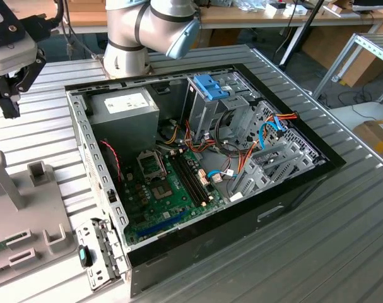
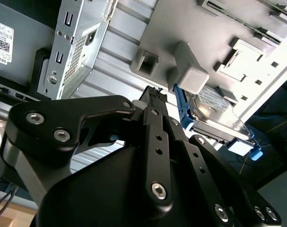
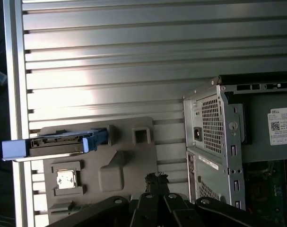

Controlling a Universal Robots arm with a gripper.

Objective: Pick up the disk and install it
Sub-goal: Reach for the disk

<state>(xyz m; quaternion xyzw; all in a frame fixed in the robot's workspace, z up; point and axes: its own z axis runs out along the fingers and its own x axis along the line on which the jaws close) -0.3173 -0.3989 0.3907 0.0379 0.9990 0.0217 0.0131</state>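
Disk [image 3: 58, 143] on grey fixture [image 3: 119, 172]

An open case [image 1: 286, 208] lies on a ridged metal table [image 1: 342, 252], its motherboard [image 1: 172, 189], power supply [image 1: 125, 110] and silver cage [image 1: 210, 101] exposed; a grey tray [image 1: 21, 208] lies at the exterior view's left.

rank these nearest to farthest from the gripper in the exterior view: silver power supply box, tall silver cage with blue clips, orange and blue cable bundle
From the gripper, at the exterior view's left:
1. Silver power supply box, nearest case corner.
2. Tall silver cage with blue clips, mid-case.
3. Orange and blue cable bundle, toward that view's right.
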